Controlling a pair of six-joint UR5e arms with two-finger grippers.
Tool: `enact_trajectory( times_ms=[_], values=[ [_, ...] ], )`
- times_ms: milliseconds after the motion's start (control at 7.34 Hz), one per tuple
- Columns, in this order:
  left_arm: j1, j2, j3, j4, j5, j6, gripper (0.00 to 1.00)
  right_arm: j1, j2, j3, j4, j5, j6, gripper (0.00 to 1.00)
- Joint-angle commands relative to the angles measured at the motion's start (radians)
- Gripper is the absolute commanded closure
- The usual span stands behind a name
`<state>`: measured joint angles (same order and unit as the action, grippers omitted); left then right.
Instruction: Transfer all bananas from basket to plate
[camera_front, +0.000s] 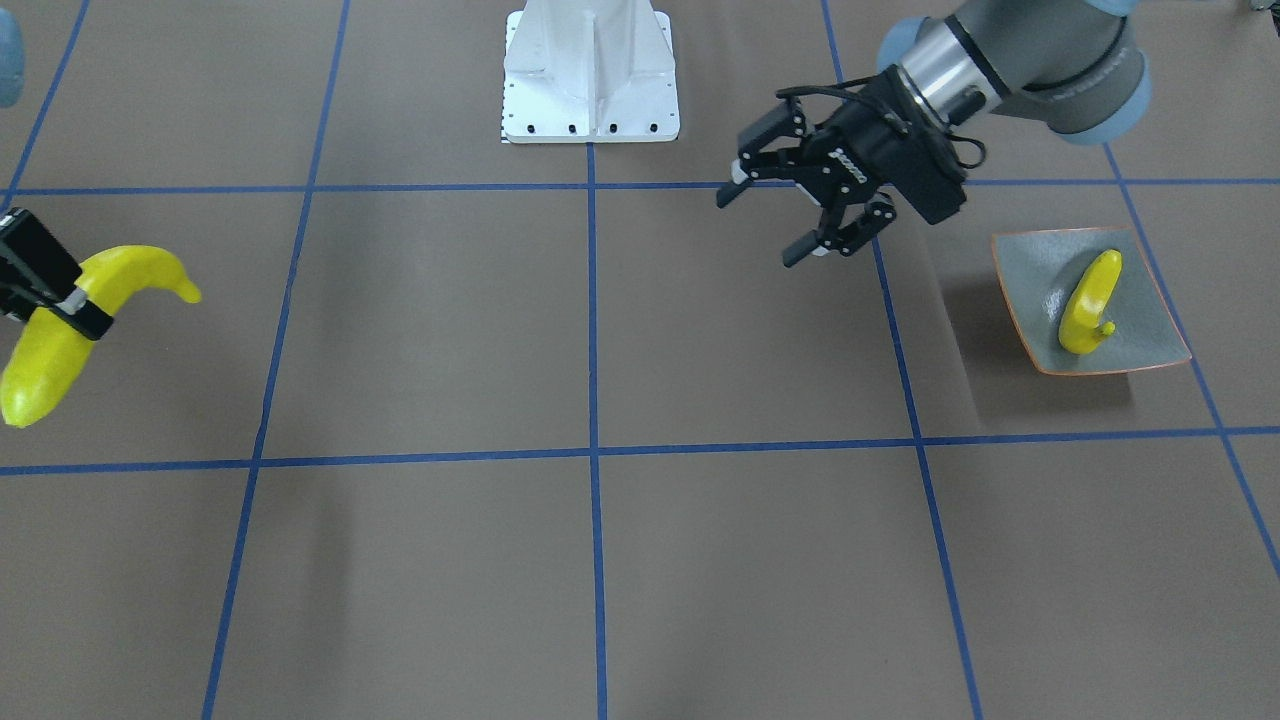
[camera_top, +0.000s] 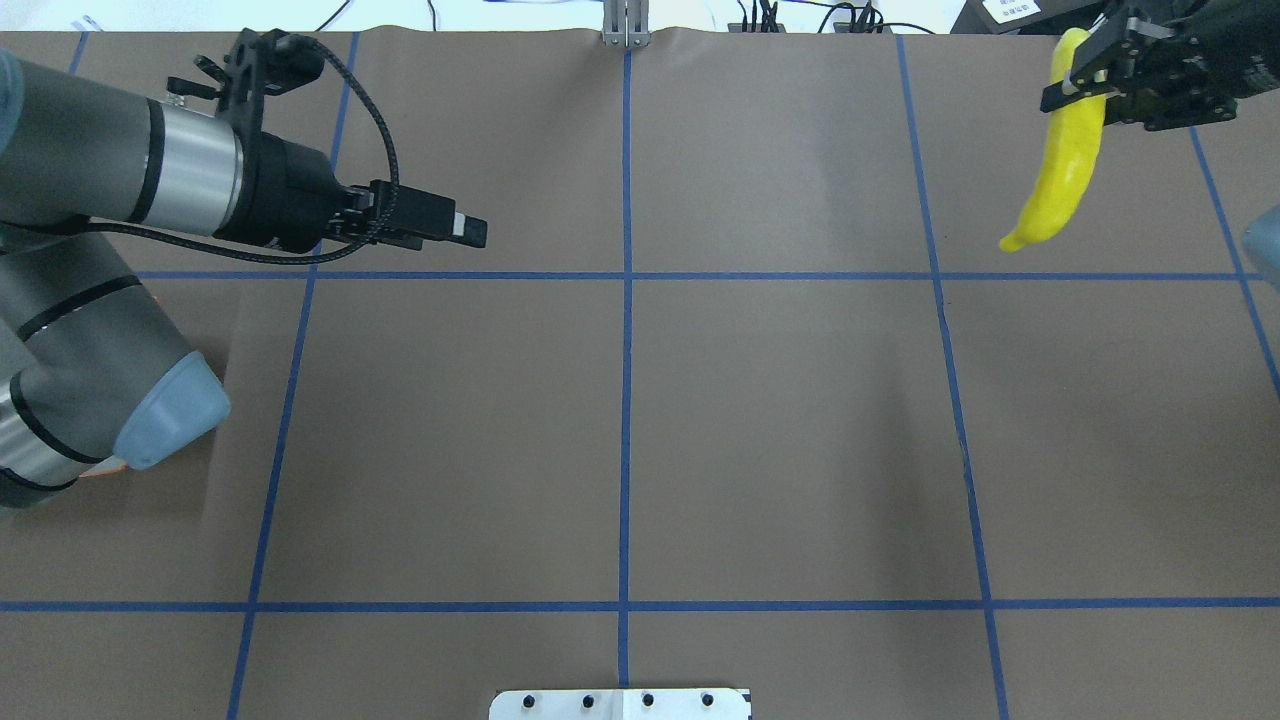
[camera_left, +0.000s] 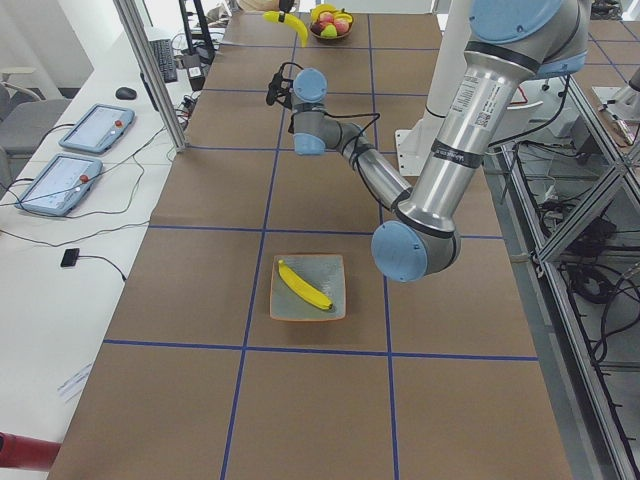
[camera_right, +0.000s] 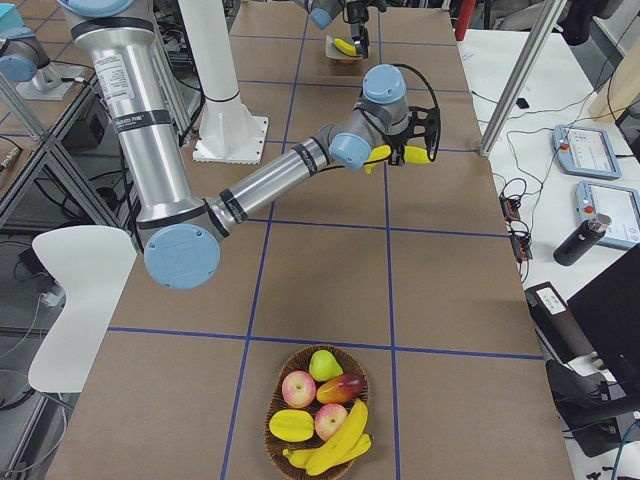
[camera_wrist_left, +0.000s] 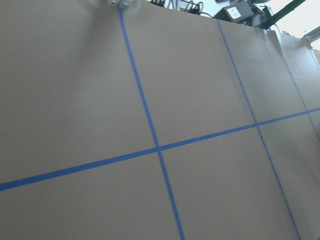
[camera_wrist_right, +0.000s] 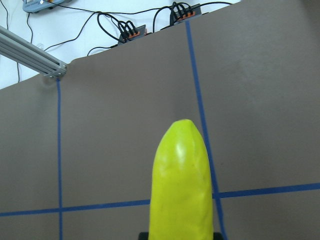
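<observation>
White logo (camera_front: 848, 160) on left gripper (camera_front: 762, 227) is unreadable.

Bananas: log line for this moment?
right gripper: holds banana aloft | left gripper: open, empty | plate: one banana | basket: bananas inside

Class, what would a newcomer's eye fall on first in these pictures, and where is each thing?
A bright yellow banana hangs above the table, clamped in the right gripper. A second banana lies on the grey-green plate, near the open, empty left gripper. The fruit basket at the table's end holds more.
</observation>
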<state>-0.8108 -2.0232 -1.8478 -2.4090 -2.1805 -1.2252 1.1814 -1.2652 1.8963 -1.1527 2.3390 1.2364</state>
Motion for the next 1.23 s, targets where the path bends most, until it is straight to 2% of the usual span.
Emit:
enact_trajectory(
  times_ms=[0,272,545,817,1089],
  values=[
    [0.053,-0.078,-0.001,-0.002,0.036,-0.059,0.00,-0.151,0.090,0.003,0.077,-0.128,0.243,1.00],
    [0.097,-0.106,0.002,-0.002,0.045,-0.059,0.00,-0.277,0.139,0.003,0.151,-0.217,0.340,1.00],
    [0.133,-0.143,0.007,-0.001,0.045,-0.059,0.00,-0.368,0.179,0.003,0.227,-0.265,0.418,1.00],
    [0.157,-0.150,0.004,-0.002,0.045,-0.059,0.00,-0.509,0.193,0.003,0.316,-0.419,0.451,1.00],
    [0.162,-0.157,0.005,-0.002,0.045,-0.059,0.00,-0.551,0.202,0.029,0.317,-0.435,0.452,1.00]
  ],
)
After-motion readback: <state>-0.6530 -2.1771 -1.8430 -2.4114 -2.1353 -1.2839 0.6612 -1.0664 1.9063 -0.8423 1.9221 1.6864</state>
